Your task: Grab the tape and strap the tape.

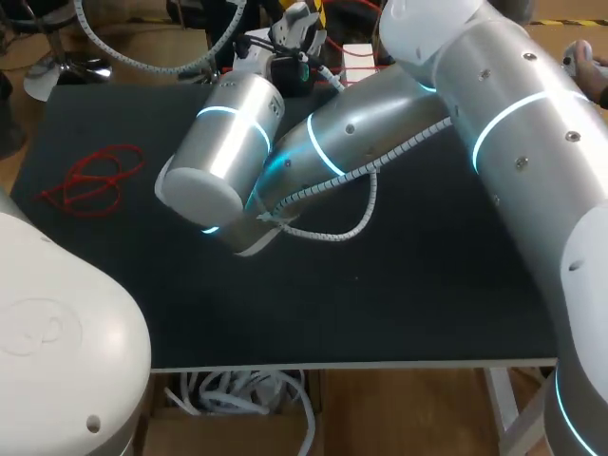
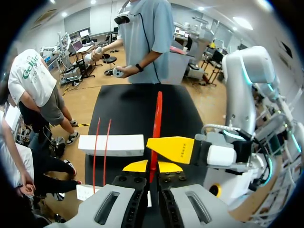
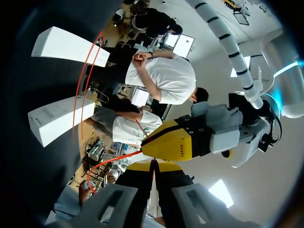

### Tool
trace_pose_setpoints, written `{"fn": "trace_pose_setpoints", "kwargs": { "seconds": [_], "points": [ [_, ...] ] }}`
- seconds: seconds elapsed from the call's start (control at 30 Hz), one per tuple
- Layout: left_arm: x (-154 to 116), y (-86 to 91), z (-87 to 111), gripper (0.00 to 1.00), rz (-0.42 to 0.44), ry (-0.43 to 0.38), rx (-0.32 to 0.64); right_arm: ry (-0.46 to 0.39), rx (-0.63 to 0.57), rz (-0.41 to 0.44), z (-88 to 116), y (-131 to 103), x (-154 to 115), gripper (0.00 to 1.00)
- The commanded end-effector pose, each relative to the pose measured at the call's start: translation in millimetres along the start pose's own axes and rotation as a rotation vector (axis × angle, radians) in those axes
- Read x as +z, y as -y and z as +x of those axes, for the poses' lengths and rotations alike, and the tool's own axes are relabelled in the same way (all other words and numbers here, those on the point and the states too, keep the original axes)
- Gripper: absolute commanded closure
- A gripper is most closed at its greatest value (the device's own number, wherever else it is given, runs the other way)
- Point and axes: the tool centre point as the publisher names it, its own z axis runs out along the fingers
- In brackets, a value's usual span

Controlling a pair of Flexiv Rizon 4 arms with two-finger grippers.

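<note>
A red tape strip runs straight ahead from my left gripper, which is shut on its near end. My right gripper's yellow finger sits right beside those tips. In the right wrist view my right gripper is shut on a thin red tape strand that curls off to one side, with the left gripper's yellow finger just ahead of it. Two more red strands cross a white box. In the head view both grippers meet at the table's far edge, largely hidden by the arms.
A loose tangle of red tape lies on the black table at the left. Two white blocks with a red loop across them lie beyond the right gripper. The right arm's silver links span the table's middle.
</note>
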Motion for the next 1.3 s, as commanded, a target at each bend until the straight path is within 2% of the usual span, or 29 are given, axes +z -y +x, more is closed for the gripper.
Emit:
{"fn": "trace_pose_setpoints", "kwargs": {
  "seconds": [0.03, 0.23, 0.3, 0.37, 0.43, 0.47, 0.53, 0.73, 0.87, 0.9, 0.93, 0.97, 1.0, 1.13, 1.2, 1.27, 1.3],
  "points": [
    [-1, 1.5, 0.1, 1.00, -0.003, -0.002, -0.001, -0.005, -0.006, -0.009, 0, 1, -2, 1.00],
    [-1, 1.5, 0.1, 1.00, -0.003, -0.002, -0.001, -0.011, 0.004, -0.026, -1, 5, -3, 1.00],
    [-1, 1.5, 0.1, 1.00, -0.003, -0.002, -0.001, -0.011, 0.009, -0.031, -2, 9, -4, 0.83],
    [-1, 1.5, 0.1, 1.00, -0.003, -0.002, -0.001, -0.008, 0.020, -0.044, -4, 13, -6, 0.87],
    [-1, 1.5, 0.1, 1.00, -0.003, -0.002, -0.001, -0.002, 0.025, -0.059, -4, 17, -10, 0.74],
    [-1, 1.5, 0.1, 1.00, -0.003, -0.002, -0.001, 0.002, 0.028, -0.069, -4, 20, -13, 0.74],
    [-1, 1.5, 0.1, 1.00, -0.003, -0.002, -0.001, 0.012, 0.031, -0.094, -4, 27, -20, 1.00],
    [-1, 1.5, 0.1, 1.00, -0.003, -0.002, -0.001, 0.036, 0.042, -0.186, -2, 56, -48, 0.99],
    [-1, 1.5, 0.1, 1.00, -0.003, -0.002, -0.001, 0.043, 0.045, -0.214, 0, 74, -57, 0.92],
    [-1, 1.5, 0.1, 1.00, -0.003, -0.002, -0.001, 0.042, 0.049, -0.214, 1, 76, -56, 0.82],
    [-1, 1.5, 0.1, 1.00, -0.003, -0.002, -0.001, 0.051, 0.062, -0.212, 1, 78, -55, 0.64],
    [-1, 1.5, 0.1, 1.00, -0.003, -0.002, -0.001, 0.063, 0.077, -0.208, 1, 80, -53, 0.14],
    [-3, -5.5, 3.2, 1.00, -0.011, -0.007, -0.004, 0.063, 0.093, -0.204, 2, 81, -50, 0.00],
    [-16, -43.3, 13.6, 1.00, -0.046, -0.044, -0.011, 0.063, 0.093, -0.204, 2, 81, -50, 0.00],
    [-26, -67.0, 18.0, 1.00, -0.078, -0.076, -0.014, 0.063, 0.093, -0.204, 2, 81, -50, 0.00],
    [-39, -92.2, 22.3, 1.00, -0.100, -0.061, -0.013, 0.063, 0.093, -0.204, 2, 81, -50, 0.00],
    [-45, -105.4, 23.5, 1.00, -0.122, -0.078, -0.013, 0.063, 0.093, -0.204, 2, 81, -50, 0.00]
  ]
}}
